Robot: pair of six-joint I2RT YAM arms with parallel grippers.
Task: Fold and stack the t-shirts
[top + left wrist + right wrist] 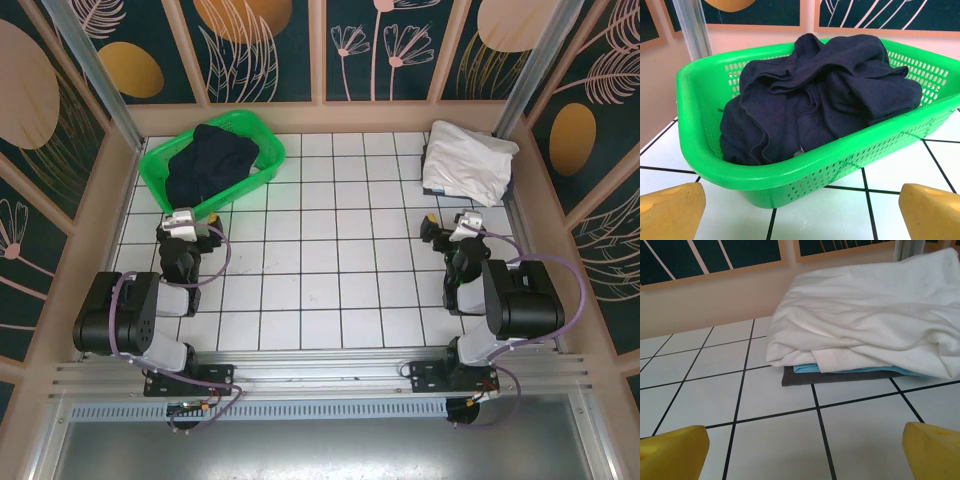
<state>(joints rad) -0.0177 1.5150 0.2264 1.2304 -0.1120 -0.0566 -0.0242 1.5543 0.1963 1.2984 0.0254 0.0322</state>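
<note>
- Far left: a green basket (pixel 740 176) stands on the table (pixel 320 290). A dark navy t-shirt (pixel 820 95) lies crumpled inside it, heaped above the rim.
- The left pincer (pixel 185 222) is spread wide and holds nothing. It sits low, just near of the basket and facing it.
- Deciding relation: the navy t-shirt lies straight beyond the left pincer, on the far side of the near basket wall. The left arm is plainly the nearer. A grasp would likely have to come over the rim.
- The bundle shows no clear long axis; collar, sleeves and hem cannot be told apart.
- Something pale shows low between the folds; whether it is a second garment cannot be told.
- The right pincer (pixel 460 226) is spread wide and empty.
- Far right: a white t-shirt (pixel 865 315) lies folded beyond the right pincer, on top of a light blue layer (pixel 807 368) and a dark grey layer (pixel 840 377).
- The stack's right edge is cut off in the right wrist view, and the lower layers show as edges only.
</note>
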